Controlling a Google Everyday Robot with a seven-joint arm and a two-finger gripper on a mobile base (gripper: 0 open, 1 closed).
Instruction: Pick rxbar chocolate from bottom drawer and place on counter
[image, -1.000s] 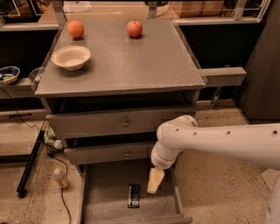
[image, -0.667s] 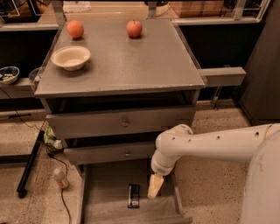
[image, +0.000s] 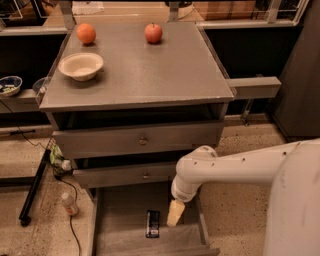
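Note:
The rxbar chocolate (image: 152, 223), a small dark bar with pale lettering, lies flat on the pale liner of the pulled-out bottom drawer (image: 120, 240). My gripper (image: 174, 214) hangs from the white arm just right of the bar, over the drawer, its cream tip pointing down and a little apart from the bar. The counter (image: 150, 70) is the flat grey top of the cabinet above.
On the counter stand a cream bowl (image: 80, 66), an orange (image: 86, 33) and a red apple (image: 153, 33). The two upper drawers (image: 140, 141) sit above the bottom one. A small bottle (image: 68, 203) and cables lie on the floor at left. A grey shelf bar (image: 252, 87) sticks out right.
The arm has drawn closer to the camera and lower, and the gripper has shifted slightly toward the bar. The bar has not moved.

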